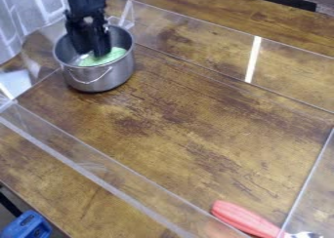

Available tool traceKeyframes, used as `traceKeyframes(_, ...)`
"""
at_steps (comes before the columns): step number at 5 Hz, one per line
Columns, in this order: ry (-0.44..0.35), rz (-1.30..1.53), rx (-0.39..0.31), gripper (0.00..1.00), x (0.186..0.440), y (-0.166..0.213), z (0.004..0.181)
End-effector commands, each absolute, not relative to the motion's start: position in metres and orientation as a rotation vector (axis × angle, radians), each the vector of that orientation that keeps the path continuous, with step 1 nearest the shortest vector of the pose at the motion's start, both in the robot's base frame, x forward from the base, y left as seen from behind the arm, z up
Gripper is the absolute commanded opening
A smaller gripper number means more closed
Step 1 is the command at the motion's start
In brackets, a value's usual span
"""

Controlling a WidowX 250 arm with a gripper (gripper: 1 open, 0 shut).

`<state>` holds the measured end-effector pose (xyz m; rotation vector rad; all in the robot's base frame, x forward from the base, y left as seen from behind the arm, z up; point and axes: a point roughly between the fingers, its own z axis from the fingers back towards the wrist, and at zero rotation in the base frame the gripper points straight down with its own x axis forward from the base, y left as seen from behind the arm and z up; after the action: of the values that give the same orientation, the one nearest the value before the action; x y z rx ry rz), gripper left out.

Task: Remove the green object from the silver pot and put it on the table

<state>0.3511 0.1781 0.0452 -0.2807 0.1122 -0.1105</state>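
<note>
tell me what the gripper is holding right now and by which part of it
That cannot be told: the gripper is blurred at the silver pot's mouth, over the green object, and its fingertips are unclear.

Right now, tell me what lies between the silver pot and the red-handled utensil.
Only bare wood tabletop between pot and utensil, in the camera view.

The dark robot arm came down from the upper left of the view, its claw (98,53) lowest and pointing downward; its fingertips were too blurred to read.
</note>
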Motion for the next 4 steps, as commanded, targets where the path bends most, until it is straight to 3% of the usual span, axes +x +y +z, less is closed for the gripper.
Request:
traceKeyframes(1, 0.063, -0.189, -0.240, 1.00, 0.364, 0.185, 0.064)
traceKeyframes(4, 0.083, -0.136, -0.284, 1.00, 0.375, 0.168, 0.020)
